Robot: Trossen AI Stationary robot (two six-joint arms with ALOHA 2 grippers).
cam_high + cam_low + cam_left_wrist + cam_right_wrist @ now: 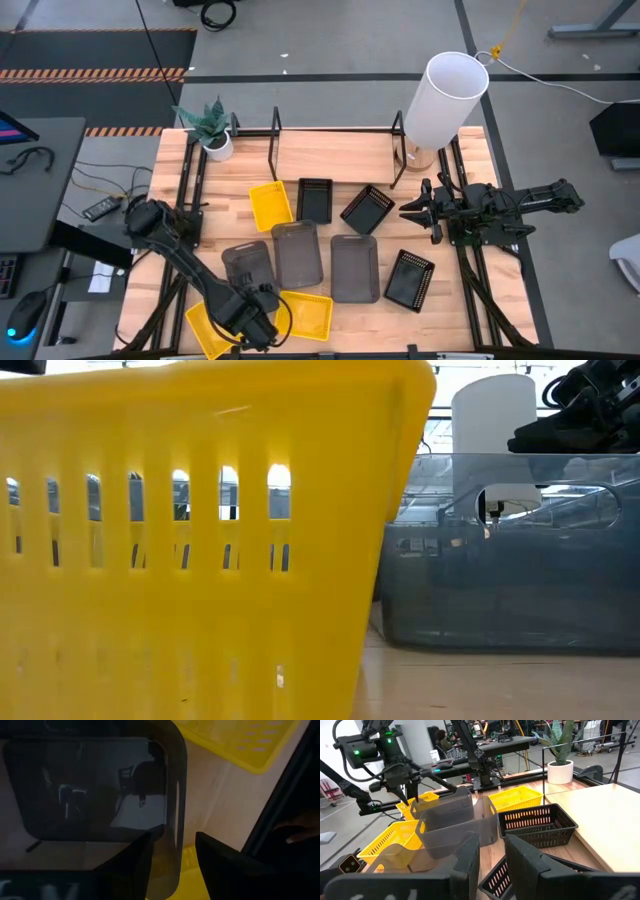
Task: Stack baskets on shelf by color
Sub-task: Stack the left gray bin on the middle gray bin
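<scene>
Baskets lie scattered over the wooden surface [420, 315]. Three dark grey baskets sit near the middle: one [247, 265] toward the left, one [297, 253] beside it, one [355, 267] to the right. A yellow basket [270, 204] lies farther back, next to a black perforated basket [314, 200]; another black one [367, 209] lies tilted beside that, and a third black one [409, 280] sits toward the right front. Two more yellow baskets lie at the front edge, one [310, 314] just right of the left arm and one [203, 326] partly under it.

The left hand [250, 322] hangs at the front edge between these two yellow baskets, just in front of the left grey basket. In the left wrist view its fingers [127, 865] stand apart, holding nothing, with the rim of that grey basket [90, 790] right at the fingertips and yellow plastic [240, 742] beyond.

The right hand [418, 212] waits at the right side of the surface, pointing toward the tilted black basket; its fingers [470, 855] stand a little apart and hold nothing.

The shelf [275, 130] of thin black tubes runs along the back edge, with no basket on it. A tall white cylinder [445, 100] stands at its right end, a small potted plant [214, 130] at the left. Grey floor, a desk with a mouse and striped floor tape surround the surface.
</scene>
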